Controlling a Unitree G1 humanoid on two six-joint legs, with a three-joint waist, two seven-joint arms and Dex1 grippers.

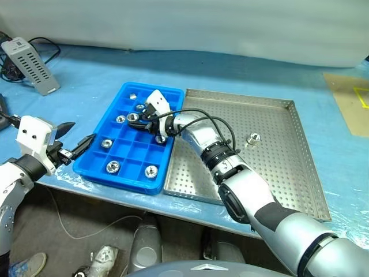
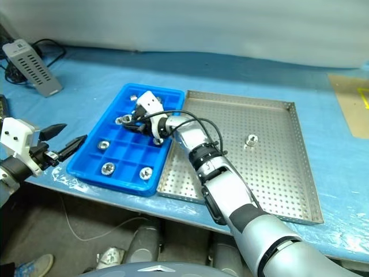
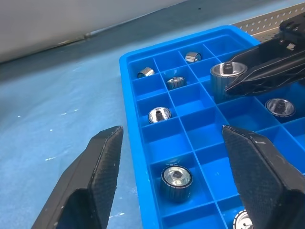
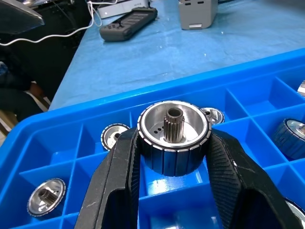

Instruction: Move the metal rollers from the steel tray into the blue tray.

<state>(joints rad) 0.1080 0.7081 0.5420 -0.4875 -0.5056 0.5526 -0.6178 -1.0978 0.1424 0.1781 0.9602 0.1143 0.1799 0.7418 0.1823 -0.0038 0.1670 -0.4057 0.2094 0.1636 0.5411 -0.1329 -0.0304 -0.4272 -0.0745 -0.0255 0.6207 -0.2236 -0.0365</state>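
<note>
Two trays lie edge to edge on the blue-covered table (image 1: 86, 81): the blue tray (image 1: 118, 98), a grid of small square compartments, and, touching its long side, the perforated steel tray (image 1: 277, 167). One metal roller (image 1: 253, 138) stands alone on the steel tray's floor, well apart from the blue tray. Several metal rollers sit singly in the blue tray's compartments, among them one in the corner cell nearest the steel tray (image 1: 151, 171), one two cells from it along the same edge (image 1: 112, 167), and one against the wall away from the steel tray (image 1: 106, 143); those at the far end look tipped on their sides, though the view there is too small to be sure.

Right gripper (image 4: 174, 164): reaches across from the steel tray and hangs over the middle of the blue tray, its fingers (image 4: 119, 181) clamped on a held roller (image 4: 173, 136), a ribbed silver cylinder with a splined centre bore, which is clear of the compartment floor below it.

Left gripper (image 1: 79, 146): just off the blue tray's outer long wall, on the side away from the steel tray, with its fingers (image 3: 93, 179) apart and nothing between them.

Beyond the blue tray, well apart from it, a grey perforated box (image 1: 30, 64) with black cables (image 1: 49, 49) rests on the table.
</note>
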